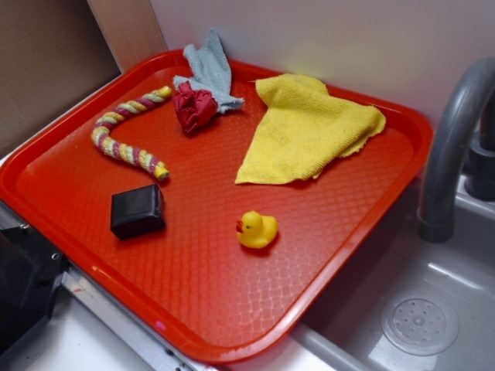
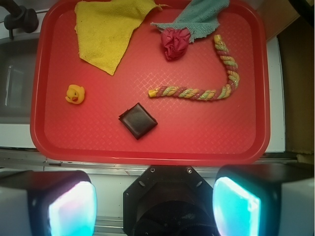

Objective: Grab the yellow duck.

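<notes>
The yellow duck (image 1: 257, 229) (image 2: 75, 94) is a small glossy rubber toy with a red-orange beak, standing upright on the red tray (image 1: 201, 301) (image 2: 197, 142). In the wrist view it lies toward the tray's left side. My gripper (image 2: 155, 209) is open, its two pale glowing pads (image 2: 71, 211) wide apart with nothing between them. It hovers high, back over the robot's black base and off the tray's near edge, far from the duck. The exterior view shows only a black part of the robot (image 1: 23, 286) at the lower left.
On the tray also lie a black box (image 1: 138, 210) (image 2: 138, 120), a yellow-and-pink striped rope (image 1: 124, 139) (image 2: 206, 91), a red crumpled cloth (image 1: 193, 107) (image 2: 174, 43), a grey-blue cloth (image 1: 209, 69) (image 2: 202, 17) and a large yellow cloth (image 1: 305, 127) (image 2: 110, 29). A grey faucet (image 1: 452, 147) and sink (image 1: 421, 321) are beside the tray.
</notes>
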